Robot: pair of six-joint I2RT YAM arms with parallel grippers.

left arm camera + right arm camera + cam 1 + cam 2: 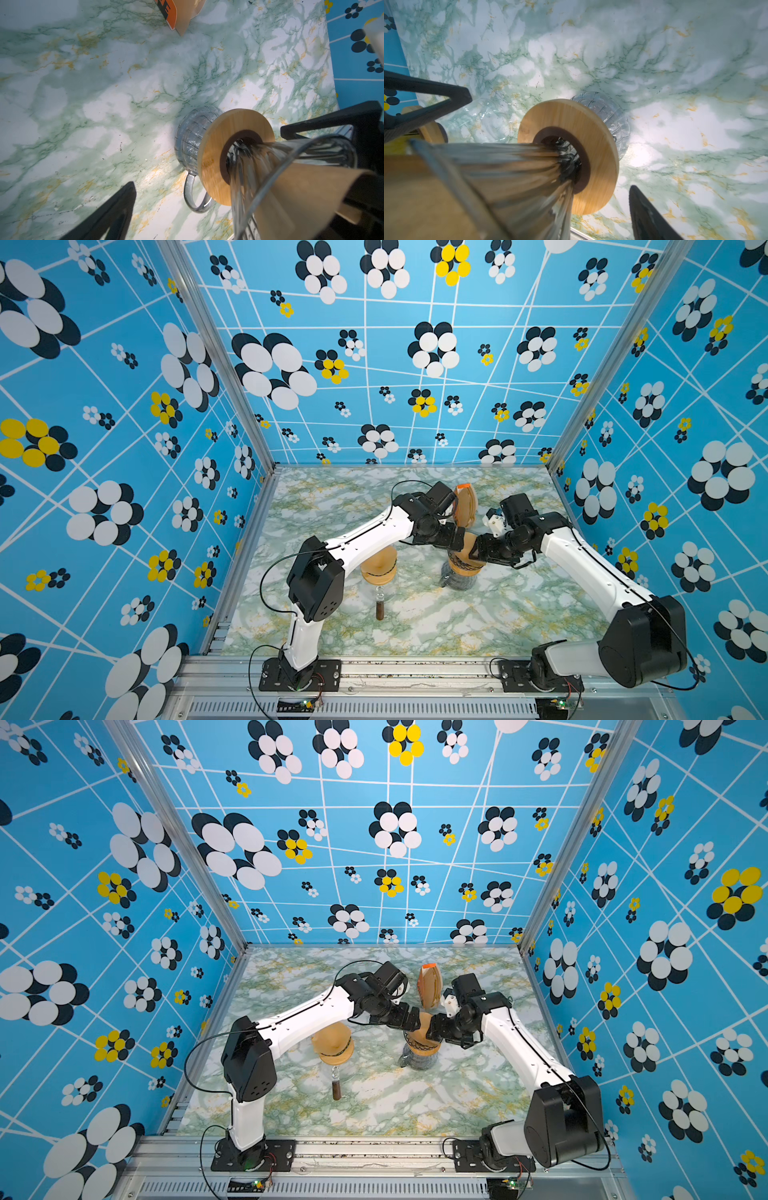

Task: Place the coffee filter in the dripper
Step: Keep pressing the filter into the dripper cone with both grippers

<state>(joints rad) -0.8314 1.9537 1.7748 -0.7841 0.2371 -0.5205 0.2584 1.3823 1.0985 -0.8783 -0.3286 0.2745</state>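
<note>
Though coffee filter (311,187) sits inside dripper (259,166), release pending; left gripper (207,156) spread wide, empty; right gripper (550,143) part-closed, hold unclear.

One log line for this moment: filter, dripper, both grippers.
filter: brown paper inside glass dripper | left gripper: open at dripper | right gripper: fingers either side of dripper, hold unclear

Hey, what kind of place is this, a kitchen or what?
Probably a robot test cell, not a kitchen: patterned blue walls enclose a marble-print tabletop, with left arm and right arm bolted to an aluminium rail.
</note>
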